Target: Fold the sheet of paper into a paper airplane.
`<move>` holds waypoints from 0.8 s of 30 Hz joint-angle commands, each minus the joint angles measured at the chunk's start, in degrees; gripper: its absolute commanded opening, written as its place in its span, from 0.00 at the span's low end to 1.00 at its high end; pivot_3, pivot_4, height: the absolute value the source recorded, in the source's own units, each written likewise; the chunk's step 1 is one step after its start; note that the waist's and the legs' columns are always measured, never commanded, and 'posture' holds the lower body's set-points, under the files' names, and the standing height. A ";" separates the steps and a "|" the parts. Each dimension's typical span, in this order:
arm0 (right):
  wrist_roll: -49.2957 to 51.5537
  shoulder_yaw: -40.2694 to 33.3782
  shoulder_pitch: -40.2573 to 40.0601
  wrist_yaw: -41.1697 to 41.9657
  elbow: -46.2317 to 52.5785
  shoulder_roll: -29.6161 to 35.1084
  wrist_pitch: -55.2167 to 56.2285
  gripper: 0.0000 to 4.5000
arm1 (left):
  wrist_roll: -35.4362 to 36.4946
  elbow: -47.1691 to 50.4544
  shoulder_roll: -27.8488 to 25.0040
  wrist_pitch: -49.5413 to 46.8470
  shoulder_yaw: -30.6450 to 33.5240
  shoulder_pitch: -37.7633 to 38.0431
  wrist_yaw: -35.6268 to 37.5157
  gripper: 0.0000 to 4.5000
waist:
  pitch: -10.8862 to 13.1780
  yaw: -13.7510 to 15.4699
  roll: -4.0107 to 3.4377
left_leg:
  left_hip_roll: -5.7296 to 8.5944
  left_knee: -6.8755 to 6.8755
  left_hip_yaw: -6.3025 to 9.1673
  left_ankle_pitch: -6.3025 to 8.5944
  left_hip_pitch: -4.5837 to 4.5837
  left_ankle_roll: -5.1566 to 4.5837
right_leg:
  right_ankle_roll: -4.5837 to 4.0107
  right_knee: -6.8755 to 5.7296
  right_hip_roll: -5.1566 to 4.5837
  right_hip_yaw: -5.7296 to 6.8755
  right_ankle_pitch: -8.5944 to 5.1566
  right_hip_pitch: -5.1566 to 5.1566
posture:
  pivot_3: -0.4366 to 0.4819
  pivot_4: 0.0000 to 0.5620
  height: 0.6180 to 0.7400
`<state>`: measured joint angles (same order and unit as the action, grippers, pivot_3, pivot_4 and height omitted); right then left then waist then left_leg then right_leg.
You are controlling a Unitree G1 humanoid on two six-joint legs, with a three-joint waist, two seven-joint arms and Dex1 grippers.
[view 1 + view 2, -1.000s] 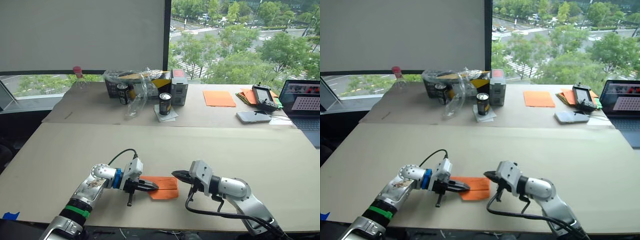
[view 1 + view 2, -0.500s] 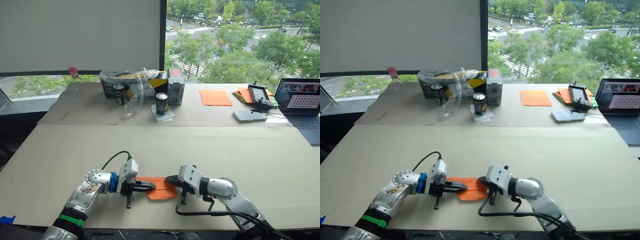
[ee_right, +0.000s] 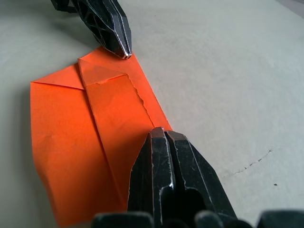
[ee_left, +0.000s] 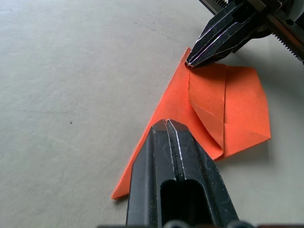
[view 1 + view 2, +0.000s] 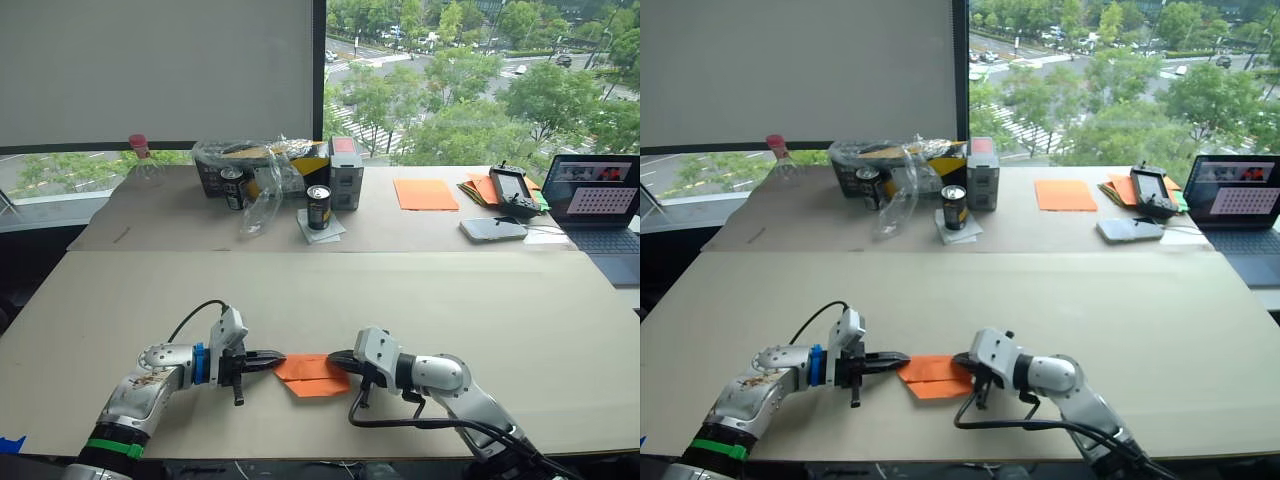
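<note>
folded orange sheet of paper (image 5: 312, 372) between closed left gripper (image 5: 273, 358) and right gripper (image 5: 337, 360)

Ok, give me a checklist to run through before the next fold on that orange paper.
1. Sheet of paper lies flat on the table: ok.
2. Left hand shut, tip pressed on the paper's folded edge: ok.
3. Right hand shut, tip on the opposite end of that edge: ok.
4. Folded flap lies flat against the layer beneath: not ok.
5. Crease fully sharp along its length: cannot tell.
6. Bare table around the paper for the next fold: ok.
</note>
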<state>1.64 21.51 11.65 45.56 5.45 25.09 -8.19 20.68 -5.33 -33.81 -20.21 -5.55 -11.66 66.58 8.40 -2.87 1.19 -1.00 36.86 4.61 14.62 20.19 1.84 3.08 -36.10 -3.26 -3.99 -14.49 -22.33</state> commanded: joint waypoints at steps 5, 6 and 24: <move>0.72 -0.43 0.06 0.87 0.23 0.35 -4.37 0.01 | 2.45 2.57 1.59 0.17 1.27 -0.30 -0.17 0.00 | 0.20 0.33 0.05 | 0.03 0.00 0.00 0.00 0.05 0.00 | -0.01 0.01 -0.03 0.00 0.00 -0.03 | 0.48 0.27 0.92; 0.66 -0.25 -0.16 0.87 0.20 0.27 -4.53 0.01 | 1.93 3.17 1.42 1.34 0.96 -0.57 0.09 0.00 | 0.29 0.37 0.11 | 0.03 0.00 0.00 0.00 0.08 0.00 | 0.00 0.01 -0.04 0.00 0.00 -0.05 | 0.48 0.27 0.92; 0.05 0.32 -1.13 0.45 0.13 0.16 -5.63 0.01 | -5.22 3.44 0.15 8.37 -5.31 2.07 0.76 0.00 | 0.80 0.31 0.27 | 0.03 0.00 -0.01 0.00 0.14 0.01 | -0.03 0.02 -0.05 0.00 0.02 -0.12 | 0.48 0.27 0.92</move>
<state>2.55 20.82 11.96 45.98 7.32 25.05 -11.54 17.37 0.04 -33.53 -12.54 -10.28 -9.44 68.15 9.20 -2.56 1.46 -0.97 36.86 4.60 14.62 20.31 1.84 3.05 -36.08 -3.32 -3.99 -14.47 -22.44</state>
